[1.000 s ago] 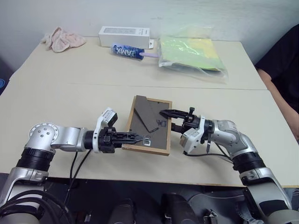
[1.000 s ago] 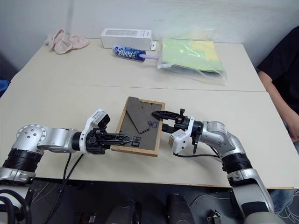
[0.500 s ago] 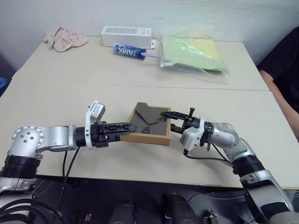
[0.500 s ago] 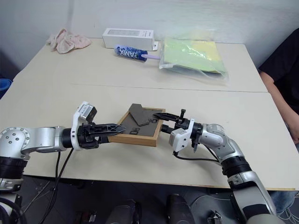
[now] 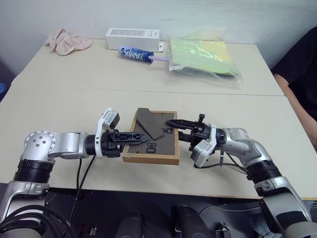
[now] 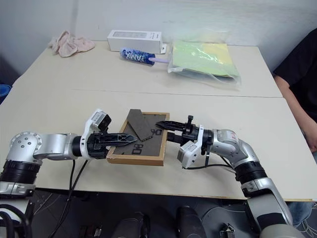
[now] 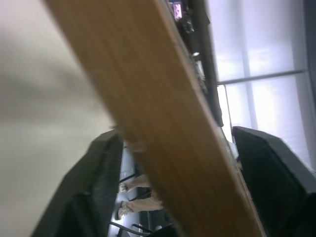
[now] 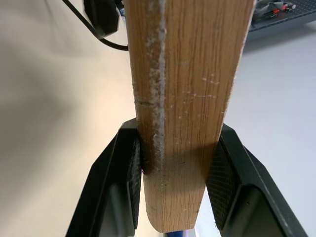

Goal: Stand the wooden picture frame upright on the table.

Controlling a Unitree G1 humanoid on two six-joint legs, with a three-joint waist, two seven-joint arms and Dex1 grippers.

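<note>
Right wrist view is showing the right gripper [image 8: 173, 182] clamping the frame's [image 5: 151, 137] wooden edge, both pads [image 8: 132, 168] pressing flat against the wood. Seen from the head, that gripper is reaching in from three o'clock and gripping the frame's right side. The left gripper [image 5: 143, 139] is coming in from nine o'clock, its fingers [image 7: 101, 163] standing apart on either side of the frame's left edge without closing on it. The frame is tilting, dark back facing up with its stand folded out, held at the middle of the table's [image 5: 69, 104] near half. At twelve o'clock, along the far edge, a white box [image 5: 132, 36], a tube [image 5: 134, 54], a plastic bag [image 5: 203, 55] and a pink cloth [image 5: 67, 41] are lying.
</note>
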